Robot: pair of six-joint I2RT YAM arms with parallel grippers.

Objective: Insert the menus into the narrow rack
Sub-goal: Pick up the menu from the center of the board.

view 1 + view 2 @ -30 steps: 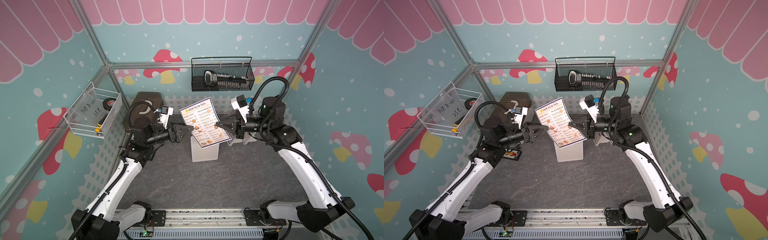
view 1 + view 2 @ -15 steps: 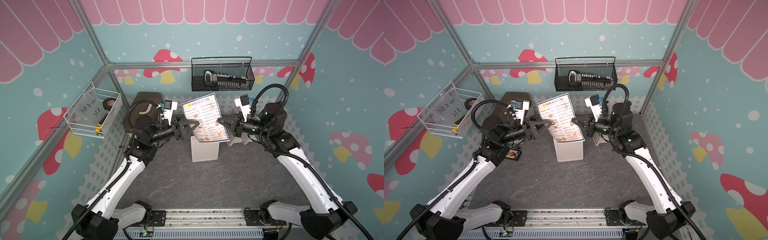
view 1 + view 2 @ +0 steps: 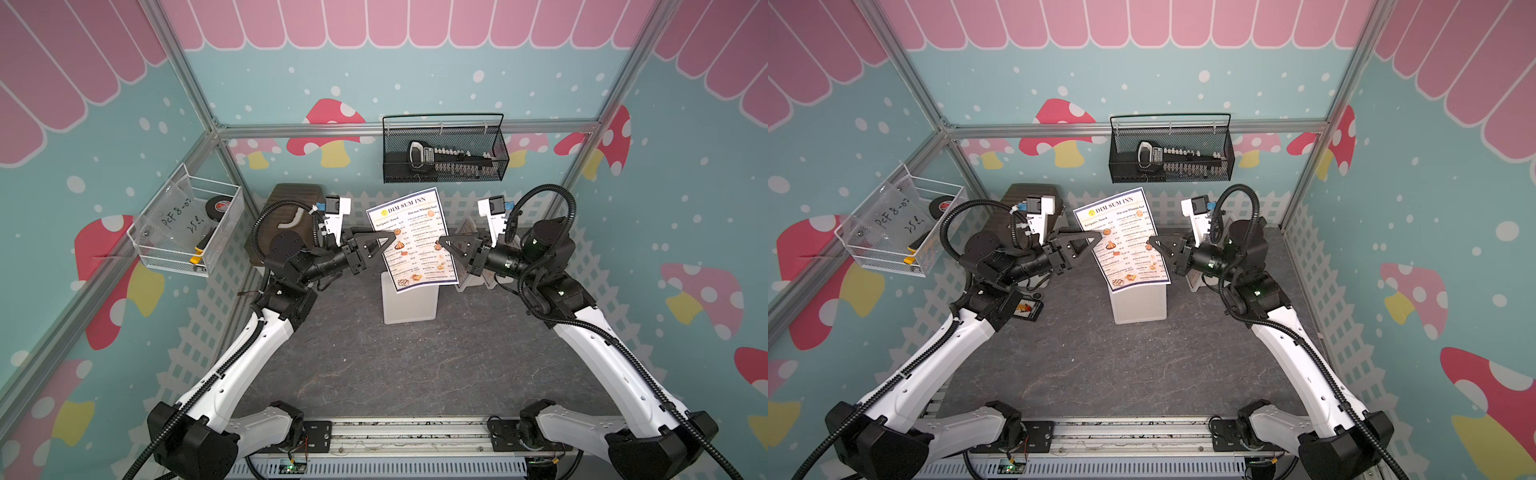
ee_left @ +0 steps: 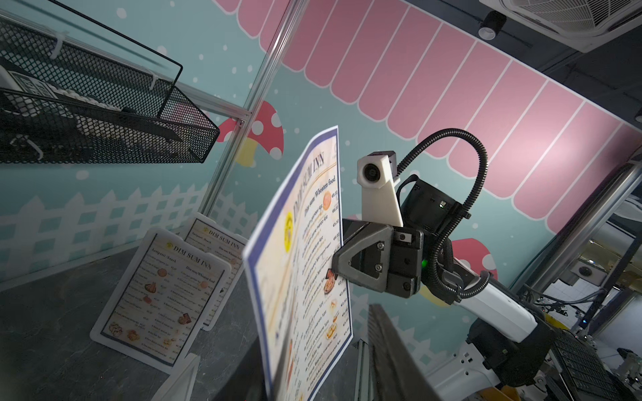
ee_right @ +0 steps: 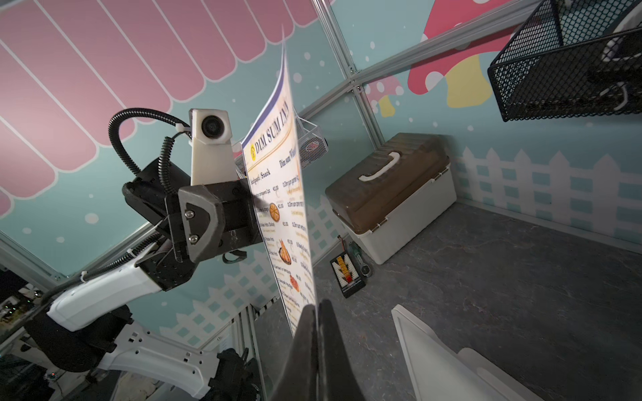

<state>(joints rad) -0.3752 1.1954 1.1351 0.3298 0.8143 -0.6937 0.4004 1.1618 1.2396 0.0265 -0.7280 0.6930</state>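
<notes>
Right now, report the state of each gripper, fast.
Left gripper: jaws around the menu edge; whether it grips cannot be told.
Right gripper: closed, holding the menu by its other edge.

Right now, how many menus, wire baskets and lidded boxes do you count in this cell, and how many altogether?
Menus: 3 (held menu, front propped menu, rear propped menu)
Wire baskets: 2 (black basket, white basket)
Lidded boxes: 1 (brown-lidded box)
Total: 6
</notes>
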